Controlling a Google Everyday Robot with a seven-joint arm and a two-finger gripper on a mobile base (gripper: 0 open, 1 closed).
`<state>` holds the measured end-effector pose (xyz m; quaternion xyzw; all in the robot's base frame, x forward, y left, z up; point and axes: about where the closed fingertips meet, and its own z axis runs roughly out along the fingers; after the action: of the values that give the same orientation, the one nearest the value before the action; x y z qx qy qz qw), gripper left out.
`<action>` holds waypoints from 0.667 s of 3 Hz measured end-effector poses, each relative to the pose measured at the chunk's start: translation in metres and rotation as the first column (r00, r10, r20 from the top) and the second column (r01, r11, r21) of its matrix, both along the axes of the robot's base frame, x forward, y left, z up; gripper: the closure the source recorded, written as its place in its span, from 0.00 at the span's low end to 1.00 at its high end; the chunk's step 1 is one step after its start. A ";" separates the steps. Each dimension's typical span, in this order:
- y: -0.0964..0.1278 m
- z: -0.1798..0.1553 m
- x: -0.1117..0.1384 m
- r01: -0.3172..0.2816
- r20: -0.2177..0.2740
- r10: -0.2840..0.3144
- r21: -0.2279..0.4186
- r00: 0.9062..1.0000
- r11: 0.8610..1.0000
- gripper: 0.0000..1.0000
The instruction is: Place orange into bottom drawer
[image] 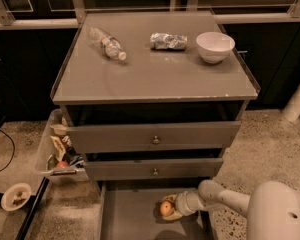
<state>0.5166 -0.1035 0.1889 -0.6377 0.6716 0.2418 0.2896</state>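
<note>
Orange (pixel 165 208), a small round bright-orange fruit with smooth skin, sat clamped between the pale fingers of the two-finger gripper (pixel 169 210). The gripper was low over the open bottom drawer (pixel 130 215), a wide flat grey tray with thin side rails pulled out under the cabinet. The orange was over the drawer's right half, near its middle; whether it touched the drawer floor could not be told. The white rounded arm (pixel 230 200) reached in from the lower right, over the speckled floor.

Above the tray, the two grey drawers with small round metal knobs (pixel 156 140) stood slightly pulled out. On the flat grey cabinet top (pixel 155 81) lay a clear plastic bottle (pixel 107 43) on its side at the back left, a crumpled silvery packet (pixel 168 41) in the middle and a round white bowl (pixel 215 46) upright at the back right, all well apart. Left of the cabinet stood a clear plastic bin (pixel 44 151) full of clutter.
</note>
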 end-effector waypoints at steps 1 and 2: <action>0.005 -0.022 -0.001 0.035 0.010 -0.035 0.003 0.999 0.999 1.00; 0.012 -0.037 -0.006 0.065 0.061 -0.064 -0.017 0.996 0.998 1.00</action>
<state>0.5109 -0.0914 0.1521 -0.6255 0.6850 0.2065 0.3114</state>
